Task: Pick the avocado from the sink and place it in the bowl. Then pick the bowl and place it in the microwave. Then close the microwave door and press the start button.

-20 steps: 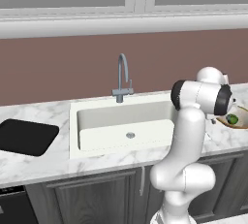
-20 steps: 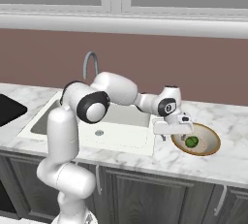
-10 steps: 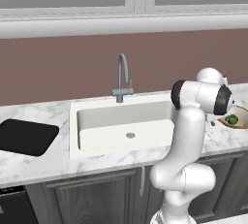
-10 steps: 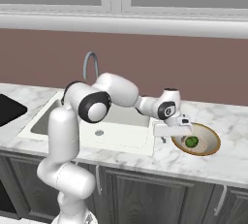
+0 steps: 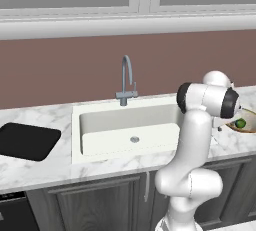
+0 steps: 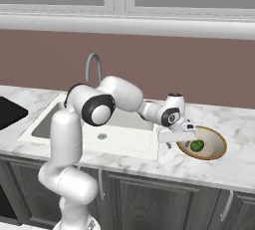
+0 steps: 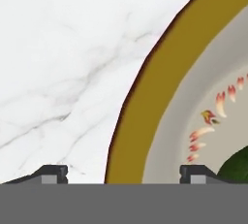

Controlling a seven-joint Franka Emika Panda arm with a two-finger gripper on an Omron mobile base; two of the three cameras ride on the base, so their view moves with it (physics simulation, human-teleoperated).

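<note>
- The gripper (image 7: 124,172) hung over the bowl (image 7: 145,102), its fingers spread wide and holding nothing; one fingertip (image 7: 48,172) stood over the marble counter (image 7: 63,48), the other inside the tan rim
- The avocado (image 6: 197,146) lay inside the bowl, just beyond the inner fingertip; a dark-green edge showed beside it
- The sink (image 5: 127,127) lay well apart

Glossy white rounded arm segments (image 6: 67,139) with dark joint bands
</note>
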